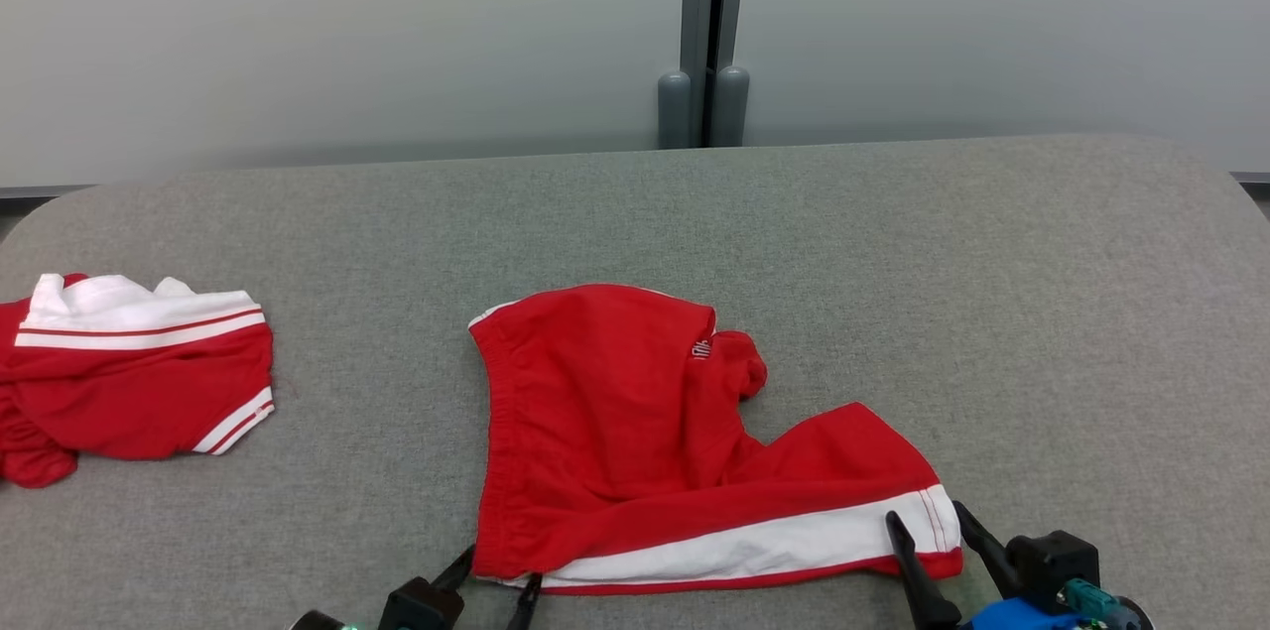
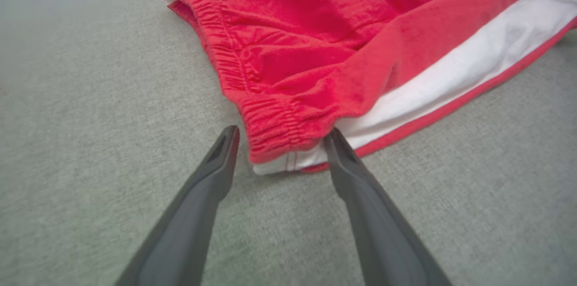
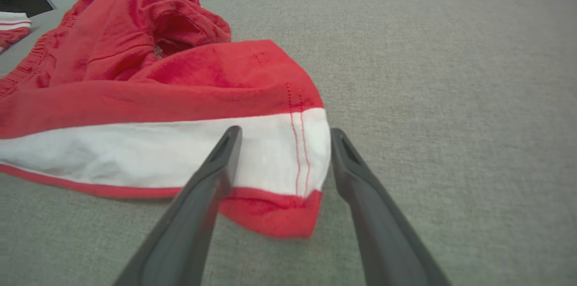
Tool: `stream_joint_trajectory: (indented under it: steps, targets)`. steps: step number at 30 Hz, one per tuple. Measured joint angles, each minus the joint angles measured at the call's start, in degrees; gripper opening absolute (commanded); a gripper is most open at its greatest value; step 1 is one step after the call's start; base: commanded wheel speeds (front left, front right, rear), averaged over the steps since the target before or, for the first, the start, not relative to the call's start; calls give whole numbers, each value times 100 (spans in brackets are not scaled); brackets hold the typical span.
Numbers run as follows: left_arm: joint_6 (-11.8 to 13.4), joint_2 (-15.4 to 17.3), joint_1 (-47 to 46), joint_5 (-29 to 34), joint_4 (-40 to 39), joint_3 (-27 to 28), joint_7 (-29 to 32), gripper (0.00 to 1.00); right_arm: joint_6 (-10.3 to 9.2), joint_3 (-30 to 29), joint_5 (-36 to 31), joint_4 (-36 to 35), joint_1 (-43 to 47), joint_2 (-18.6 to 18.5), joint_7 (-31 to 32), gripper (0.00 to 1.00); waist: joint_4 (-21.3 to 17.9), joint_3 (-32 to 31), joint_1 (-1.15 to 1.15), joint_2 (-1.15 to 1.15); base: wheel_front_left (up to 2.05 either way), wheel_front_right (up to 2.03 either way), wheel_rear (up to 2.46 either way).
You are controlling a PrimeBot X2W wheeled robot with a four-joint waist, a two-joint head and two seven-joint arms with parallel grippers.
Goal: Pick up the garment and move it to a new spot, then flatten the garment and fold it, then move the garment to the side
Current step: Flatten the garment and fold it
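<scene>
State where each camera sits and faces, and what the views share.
Head view: on the head, looking forward and down over the grey table at the red shorts; left gripper and right gripper at the bottom edge.
Left wrist view: low, along the open left gripper toward the shorts' waistband corner.
Right wrist view: low, along the open right gripper toward the hem corner.
Shared: all show the red shorts; head and right wrist views also show the second red-and-white garment.
</scene>
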Motion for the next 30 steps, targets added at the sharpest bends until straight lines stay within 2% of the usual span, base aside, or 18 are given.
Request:
stream_joint_trajectory:
  steps: [2, 3, 4, 5, 11, 16, 20, 25, 30]
  targets:
    - [0, 1, -19, -131, 107, -153, 0, 100, -1, 60, 178, 60, -31, -5, 0, 100, -2, 2, 0, 0, 0, 0, 0]
    - [0, -1, -63, -210, 183, -236, 0, 46, 0, 89, 257, 127, -36, -5, 0, 38, -3, 3, 0, 0, 0, 0, 0]
    - [0, -3, -97, -337, 226, -298, 0, 23, -1, 133, 287, 160, -41, -11, 0, 0, -6, 2, 0, 0, 0, 0, 0]
    - [0, 13, -130, -360, 232, -386, 0, 0, -1, 164, 321, 140, -51, -19, 0, 0, -7, 5, 0, 0, 0, 0, 0]
    - [0, 33, -219, -726, -97, -431, 0, 0, -1, 279, 524, -134, -112, -75, 0, 0, 4, -7, 0, 0, 0, 0, 0]
    - [0, 104, -257, -884, -902, -201, 1, 0, -1, 283, 693, -743, -145, -89, 0, 0, 37, -21, -1, 0, 0, 0, 0]
    - [0, 259, -648, -1023, -1412, -124, 1, 0, -1, 254, 878, -1102, -606, -167, 0, 0, 58, 40, 0, 0, 0, 0, 0]
    - [0, 602, -1987, -1146, -1510, -460, 1, 0, -1, 235, 1123, -1088, -1874, -301, 0, 0, 17, 327, 0, 0, 0, 0, 0]
    - [0, 698, -3906, -1866, -1105, -514, 1, 0, -1, 210, 1484, -474, -3749, -355, 1, 0, -139, 866, 1, 1, 0, 0, 0]
